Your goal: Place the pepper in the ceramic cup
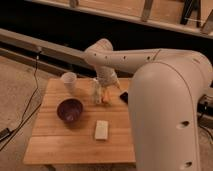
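Observation:
The small orange-red pepper sits at the back middle of the wooden table, right under my gripper, which points down at the end of the white arm. I cannot tell whether the pepper is held or rests on the table. The whitish ceramic cup stands upright at the table's back left, well to the left of the gripper and apart from it.
A clear tall shaker bottle stands just left of the pepper. A wide dark purple bowl sits in front of the cup. A pale rectangular block lies mid-table. A black flat object lies right of the gripper. My white arm body fills the right side.

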`<state>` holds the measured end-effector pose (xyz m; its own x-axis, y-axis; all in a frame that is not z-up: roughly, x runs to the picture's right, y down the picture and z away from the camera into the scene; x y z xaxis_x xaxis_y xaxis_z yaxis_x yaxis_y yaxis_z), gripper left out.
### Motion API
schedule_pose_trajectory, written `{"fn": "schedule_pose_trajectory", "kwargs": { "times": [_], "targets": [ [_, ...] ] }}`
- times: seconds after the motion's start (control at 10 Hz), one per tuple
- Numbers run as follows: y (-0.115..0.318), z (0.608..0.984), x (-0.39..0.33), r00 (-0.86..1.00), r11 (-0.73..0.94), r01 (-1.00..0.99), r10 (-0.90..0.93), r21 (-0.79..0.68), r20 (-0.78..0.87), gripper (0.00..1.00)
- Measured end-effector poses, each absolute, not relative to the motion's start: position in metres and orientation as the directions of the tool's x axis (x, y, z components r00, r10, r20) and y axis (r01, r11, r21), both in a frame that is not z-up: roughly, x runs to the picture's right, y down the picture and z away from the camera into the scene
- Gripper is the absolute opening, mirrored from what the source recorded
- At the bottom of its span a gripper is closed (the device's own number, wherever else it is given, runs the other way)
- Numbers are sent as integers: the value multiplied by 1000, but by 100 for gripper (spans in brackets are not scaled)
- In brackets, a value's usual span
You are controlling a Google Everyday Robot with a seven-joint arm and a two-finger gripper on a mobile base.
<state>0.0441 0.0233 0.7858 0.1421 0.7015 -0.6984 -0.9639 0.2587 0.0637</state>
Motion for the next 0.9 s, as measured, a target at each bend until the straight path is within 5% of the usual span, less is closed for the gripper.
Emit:
{"fn": "schedule_pose_trajectory", "kwargs": {
  "times": [0.9],
  "targets": [
    [0, 849, 58, 165, 206, -979, 778, -2, -606, 65]
  ]
}}
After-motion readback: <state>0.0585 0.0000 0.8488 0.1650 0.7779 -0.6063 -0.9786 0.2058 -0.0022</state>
